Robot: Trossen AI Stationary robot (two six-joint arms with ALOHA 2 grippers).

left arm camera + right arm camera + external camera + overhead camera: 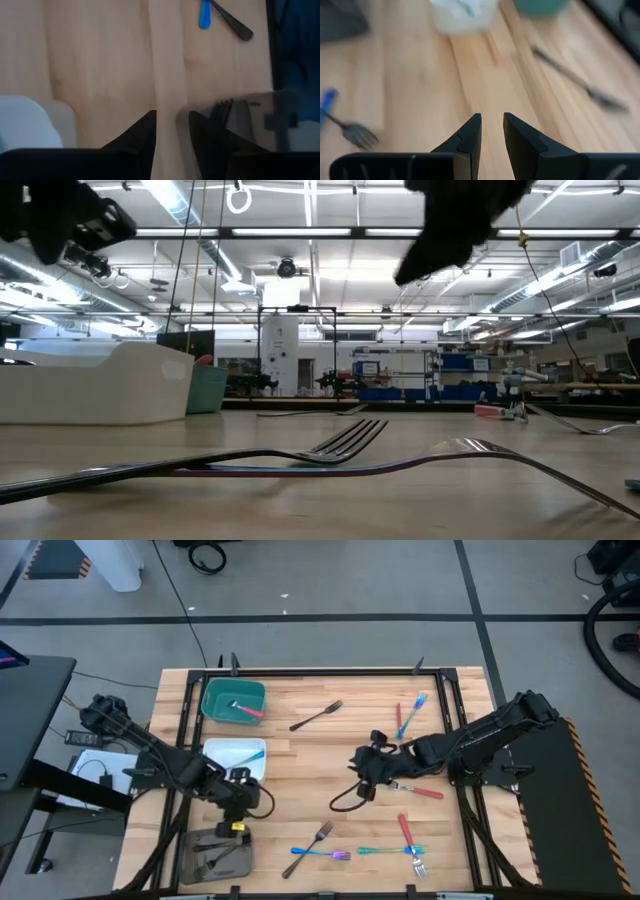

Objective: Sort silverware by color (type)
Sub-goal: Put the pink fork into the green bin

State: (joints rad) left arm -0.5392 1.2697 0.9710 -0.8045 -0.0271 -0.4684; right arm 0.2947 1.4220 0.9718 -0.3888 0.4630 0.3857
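My left gripper (pixel 240 817) hangs open over the table's near left, between the white tray (pixel 237 755) and the grey tray (pixel 220 852); its wrist view shows bare wood between the fingers (pixel 172 127). My right gripper (pixel 364 778) hangs open over the table's middle, above bare wood (pixel 492 125). Silverware lies flat on the table: a dark fork (pixel 316 715) at the far middle, a red-handled piece (pixel 420 791) beside my right gripper, and a dark fork (pixel 318 837) across an iridescent piece (pixel 322 854) at the near edge. Dark forks (pixel 223 106) lie in the grey tray.
A teal tray (pixel 234 700) at the far left holds a red-handled piece, and the white tray holds a blue one. A red and a blue piece (pixel 408 714) lie at the far right. A red-handled fork and a teal piece (pixel 390 851) lie near right.
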